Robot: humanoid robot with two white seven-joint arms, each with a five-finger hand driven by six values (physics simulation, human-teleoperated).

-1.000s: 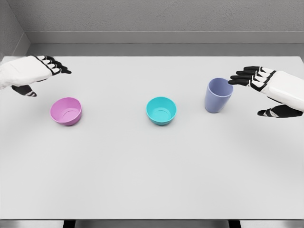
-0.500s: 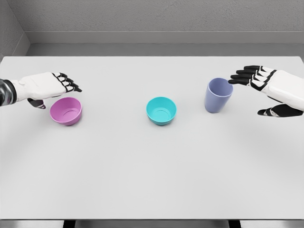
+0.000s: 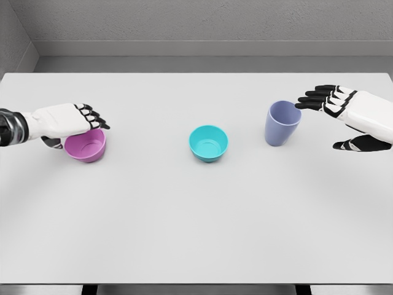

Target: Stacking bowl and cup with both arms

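the pink bowl (image 3: 86,144) stands upright at the left side of the white table (image 3: 196,233), and the left hand (image 3: 69,121) is laid over its far rim, fingers reaching across the top and the thumb low at the outer wall, so it looks placed for a pinch on the rim; if the grip is already closed i cannot tell, because the palm hides the contact. the teal bowl (image 3: 208,142) waits upright in the middle, well apart from both hands, probably as the base for stacking. the lavender cup (image 3: 282,123) stands upright to the right of it. the right hand (image 3: 344,114) hovers just beside the cup, relaxed and holding nothing, its fingertips (image 3: 304,102) near the rim, the thumb lower, likely ready to take the cup from the side.
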